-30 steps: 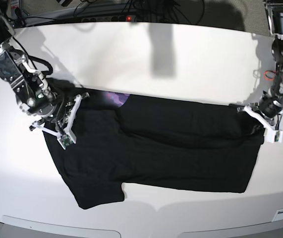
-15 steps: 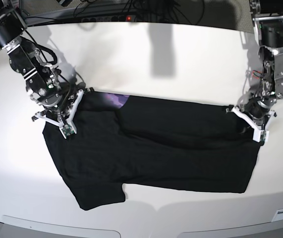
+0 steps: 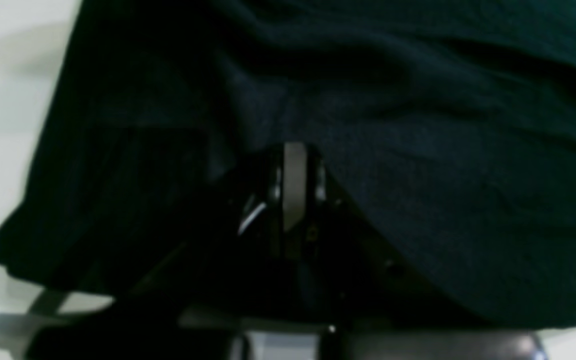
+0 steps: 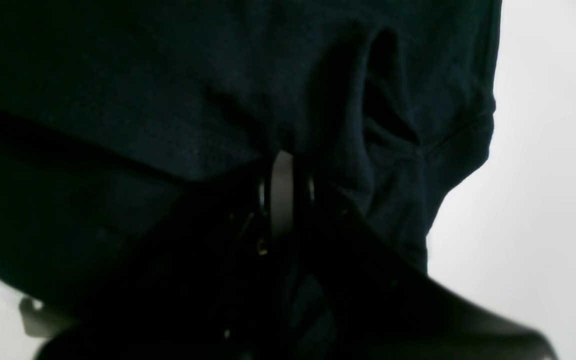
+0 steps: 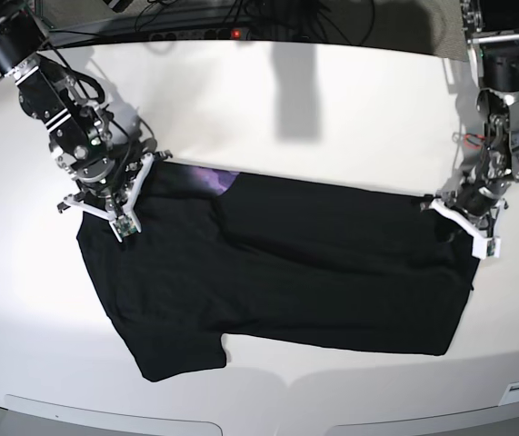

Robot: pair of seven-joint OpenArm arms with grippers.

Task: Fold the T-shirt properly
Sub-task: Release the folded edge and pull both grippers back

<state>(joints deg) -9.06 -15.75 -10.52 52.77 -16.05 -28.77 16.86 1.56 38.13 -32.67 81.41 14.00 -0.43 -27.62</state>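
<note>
We find the black cloth T-shirt [image 5: 286, 291] spread across the white bench [image 5: 214, 100], between the arms and nearer the front edge than the back. Both pairs of jaws are closed, apparently on cloth: folds gather at the right gripper [image 5: 143, 193] and at the left gripper [image 5: 457, 225]. We judge this spacing is chosen to keep the folded layer taut and level between two side points, so that neither end lags.

The long axis runs side to side, roughly parallel to the front edge. One short sleeve [image 5: 182, 356] points towards the front-left corner region of the bench, as seen in the base view. A purple printed patch [image 5: 214, 180] shows along the back fold. We cannot tell where the collar points.
</note>
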